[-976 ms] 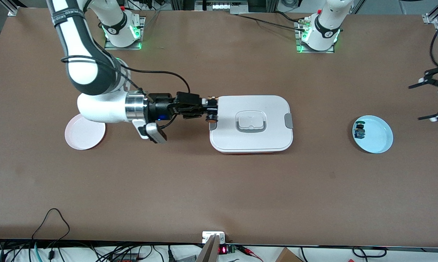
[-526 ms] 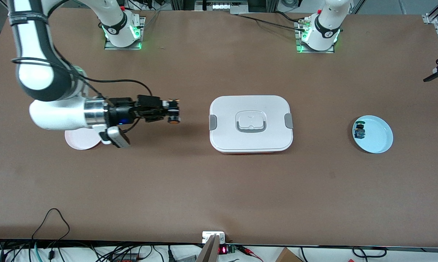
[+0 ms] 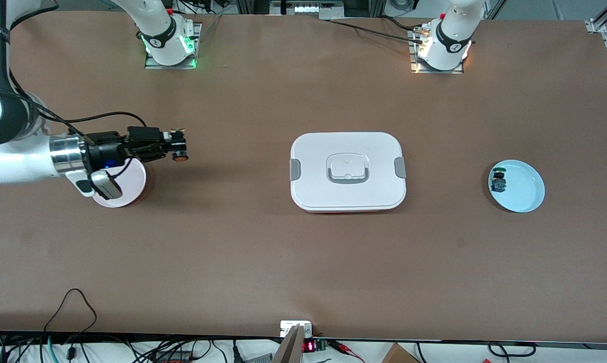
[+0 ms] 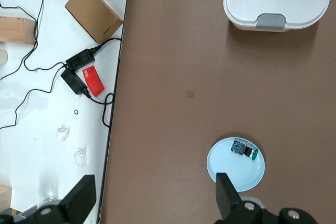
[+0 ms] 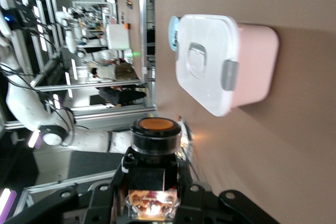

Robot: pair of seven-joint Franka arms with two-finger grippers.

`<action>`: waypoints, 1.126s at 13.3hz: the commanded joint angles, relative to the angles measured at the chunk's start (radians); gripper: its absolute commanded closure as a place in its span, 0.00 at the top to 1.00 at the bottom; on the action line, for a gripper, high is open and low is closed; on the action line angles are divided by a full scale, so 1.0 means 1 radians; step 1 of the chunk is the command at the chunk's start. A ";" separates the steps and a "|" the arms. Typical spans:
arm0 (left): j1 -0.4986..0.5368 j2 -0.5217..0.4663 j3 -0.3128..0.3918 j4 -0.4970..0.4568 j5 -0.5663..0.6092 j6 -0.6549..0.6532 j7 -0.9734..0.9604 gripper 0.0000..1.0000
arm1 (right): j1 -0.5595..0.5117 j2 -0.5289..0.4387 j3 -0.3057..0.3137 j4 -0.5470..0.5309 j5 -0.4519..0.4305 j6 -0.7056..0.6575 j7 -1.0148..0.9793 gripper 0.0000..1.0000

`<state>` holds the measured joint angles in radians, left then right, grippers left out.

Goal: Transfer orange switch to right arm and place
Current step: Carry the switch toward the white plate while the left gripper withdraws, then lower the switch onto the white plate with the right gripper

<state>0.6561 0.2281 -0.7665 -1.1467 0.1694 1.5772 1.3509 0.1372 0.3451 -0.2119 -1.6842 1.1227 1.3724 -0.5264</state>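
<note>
One part is in transit: the right gripper [image 3: 174,146], clamped on the orange switch [image 3: 180,157], hangs over the tabletop [image 3: 263,262] just beside the pink plate [image 3: 131,194]. The handover looks complete; placing remains, calling for a shift over the plate and descent. The left gripper [image 4: 152,203], fingers apart, waits above the blue plate [image 3: 528,194].

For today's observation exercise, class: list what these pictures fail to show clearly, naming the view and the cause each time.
1. Left gripper: the front view's edge cuts it off; open in the left wrist view.
2. Pink plate: front view, partly covered by the right gripper holding the orange switch.
3. Blue-green part on the blue plate: too small for detail.
4. Pink box: contents hidden by its white lid.
</note>
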 commanded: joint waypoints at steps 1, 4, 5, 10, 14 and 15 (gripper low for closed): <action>-0.010 0.005 -0.002 0.030 0.029 -0.016 -0.012 1.00 | -0.025 -0.032 0.009 -0.017 -0.229 -0.010 -0.137 0.00; -0.013 -0.039 -0.007 0.031 0.018 -0.026 -0.085 1.00 | -0.036 -0.052 0.008 -0.020 -0.615 0.039 -0.332 0.01; -0.024 -0.103 0.003 0.010 -0.014 -0.032 -0.205 1.00 | -0.044 -0.055 0.008 -0.020 -0.689 0.048 -0.369 0.01; -0.318 -0.208 0.324 -0.105 -0.098 -0.111 -0.690 1.00 | -0.053 -0.057 0.009 -0.049 -1.024 0.215 -0.536 0.02; -0.596 -0.231 0.706 -0.264 -0.191 -0.100 -0.951 1.00 | -0.079 -0.055 0.009 -0.150 -1.133 0.460 -0.803 0.02; -0.598 -0.233 0.711 -0.318 -0.192 -0.071 -1.013 1.00 | -0.093 -0.049 0.009 -0.169 -1.133 0.493 -0.846 0.02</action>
<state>0.1158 0.0344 -0.1076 -1.3422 -0.0070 1.4608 0.4696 0.0735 0.3181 -0.2137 -1.7891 0.0092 1.7969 -1.2763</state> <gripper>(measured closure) 0.000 0.590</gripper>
